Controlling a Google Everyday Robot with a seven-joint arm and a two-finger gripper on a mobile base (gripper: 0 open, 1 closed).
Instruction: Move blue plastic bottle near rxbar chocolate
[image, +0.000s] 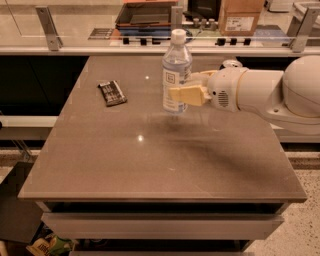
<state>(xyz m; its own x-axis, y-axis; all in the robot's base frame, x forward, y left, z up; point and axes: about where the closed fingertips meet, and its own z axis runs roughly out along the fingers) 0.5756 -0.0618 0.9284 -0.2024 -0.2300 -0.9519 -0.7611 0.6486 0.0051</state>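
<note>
Two things in play: bottle (176, 75) and rxbar (112, 93), both at the same table (150, 165).
Grip: my gripper (184, 89) was clamped on the bottle's lower half, reaching in from the right, with one finger (183, 95) across the front of it near the label.
Bottle spot: upright, cap on, toward the back of the table around the middle. It looked lifted a touch off the top, going by the shadow under it, but I couldn't swear to that.
Rxbar spot: flat on the back-left part of the table, left of the bottle, with a stretch of bare tabletop between them.
Can (231, 63): only the top poked out behind my arm, off to the right and out of the way.
Done: the grab was made and the bottle was in hand.
Left: close the last gap leftward, set the bottle down upright near the rxbar, let go, back off.
Progress guess: past halfway, I reckoned.
Worry: tall bottle, so it could've tipped on the set-down, and I didn't want to land it on the wrapper.
</note>
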